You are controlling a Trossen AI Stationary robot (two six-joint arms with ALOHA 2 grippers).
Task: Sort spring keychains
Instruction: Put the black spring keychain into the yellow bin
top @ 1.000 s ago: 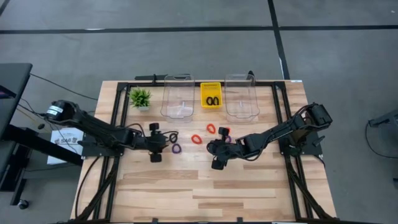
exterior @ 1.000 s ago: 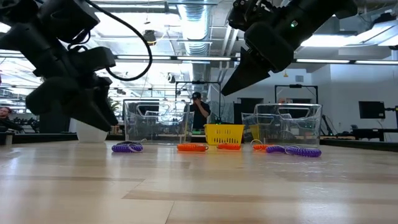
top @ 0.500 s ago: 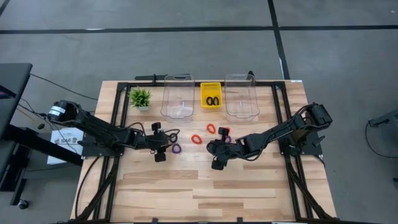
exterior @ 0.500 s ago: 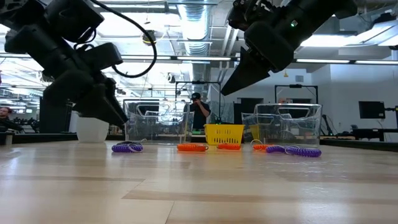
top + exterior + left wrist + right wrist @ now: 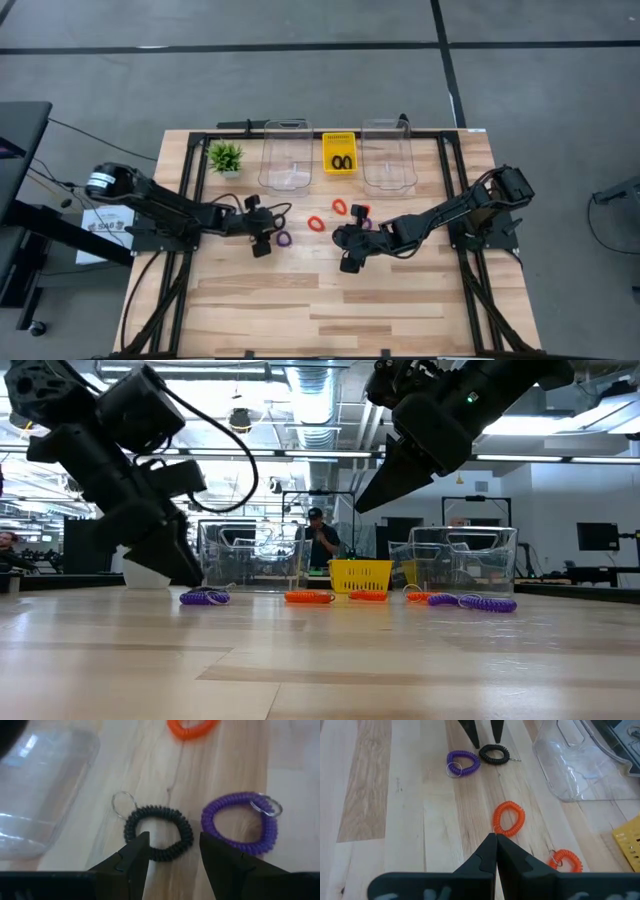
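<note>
Spring keychains lie mid-surface; left claw closing in on a black one.
High view: left claw (image 5: pixel 263 222) has crept rightward. Left wrist view: fingers apart, straddling the black keychain (image 5: pixel 158 832), purple keychain (image 5: pixel 240 822) beside. Right claw (image 5: pixel 495 842) hangs pressed together.

Plant (image 5: pixel 225 156) at far left corner, three bins (image 5: pixel 338 152) along far edge, keychains (image 5: pixel 283 239) loose mid-bench between left gripper (image 5: pixel 267 232) and right gripper (image 5: pixel 343 240)
</note>
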